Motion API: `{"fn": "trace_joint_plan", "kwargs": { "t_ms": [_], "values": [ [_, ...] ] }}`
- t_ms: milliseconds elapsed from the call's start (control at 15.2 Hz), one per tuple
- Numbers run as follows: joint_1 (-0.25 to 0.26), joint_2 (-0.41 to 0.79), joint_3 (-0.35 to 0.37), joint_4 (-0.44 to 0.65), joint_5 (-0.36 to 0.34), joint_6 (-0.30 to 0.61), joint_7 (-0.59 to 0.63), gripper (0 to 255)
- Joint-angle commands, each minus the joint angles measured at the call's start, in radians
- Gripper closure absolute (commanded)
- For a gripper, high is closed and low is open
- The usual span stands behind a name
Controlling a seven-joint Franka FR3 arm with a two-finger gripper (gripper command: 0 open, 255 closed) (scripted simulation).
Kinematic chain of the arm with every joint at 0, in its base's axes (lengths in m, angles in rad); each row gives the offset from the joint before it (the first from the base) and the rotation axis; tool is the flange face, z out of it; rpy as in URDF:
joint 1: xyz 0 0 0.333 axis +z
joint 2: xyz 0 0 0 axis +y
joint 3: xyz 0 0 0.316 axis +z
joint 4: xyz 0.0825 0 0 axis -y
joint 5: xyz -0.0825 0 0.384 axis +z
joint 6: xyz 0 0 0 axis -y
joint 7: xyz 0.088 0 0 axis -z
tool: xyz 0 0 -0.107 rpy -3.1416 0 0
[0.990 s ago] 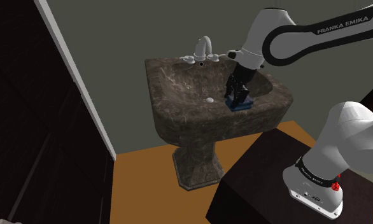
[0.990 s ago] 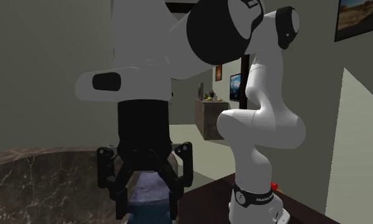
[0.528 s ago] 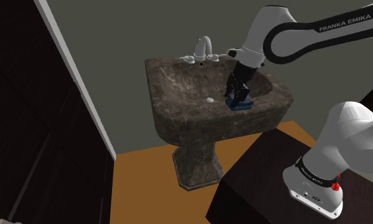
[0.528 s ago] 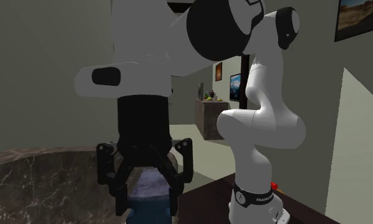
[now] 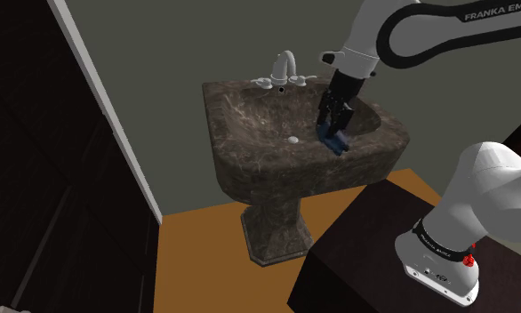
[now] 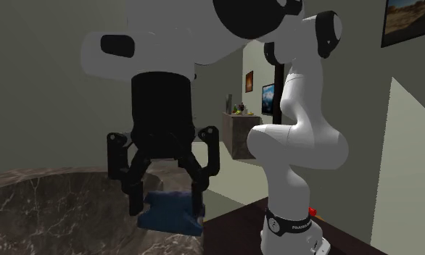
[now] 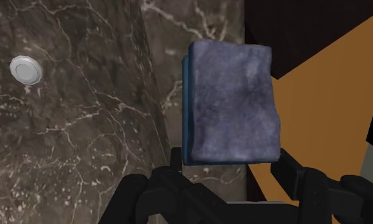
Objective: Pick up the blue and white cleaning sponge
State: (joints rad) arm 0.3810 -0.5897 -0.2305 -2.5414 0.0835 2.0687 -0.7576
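Observation:
The sponge (image 5: 337,142) is blue with a greyish top face, and it hangs just above the front rim of the dark marble sink (image 5: 250,133). My black gripper (image 5: 332,130) comes down from above and is shut on it. In the second exterior view the sponge (image 6: 169,211) sits clasped between the two fingers of the gripper (image 6: 167,208), lifted over the sink's rim (image 6: 51,195). The wrist view shows the sponge (image 7: 230,105) gripped at its near end by the gripper (image 7: 230,160), with the marble basin (image 7: 83,127) below.
A chrome faucet (image 5: 284,69) stands at the back of the pedestal sink, and a drain (image 5: 292,140) lies in the bowl. A dark door or cabinet (image 5: 45,178) fills the shoulder view's left. The robot's dark stand (image 5: 365,258) rises over an orange floor (image 5: 205,258).
The gripper has risen with the sponge, which has come up off the sink's rim. The arm's wrist has moved higher.

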Motion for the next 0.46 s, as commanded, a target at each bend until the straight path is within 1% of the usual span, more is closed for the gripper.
{"fn": "trace_joint_plan", "kwargs": {
  "t_ms": [0, 264, 396],
  "values": [
    [-0.001, -0.008, 0.003, 0.02, -0.002, -0.028, 0.005, 255],
    [-0.001, -0.017, 0.008, 0.067, -0.003, -0.084, 0.015, 255],
    [-0.001, -0.018, 0.008, 0.069, -0.003, -0.086, 0.016, 255]
  ]
}}
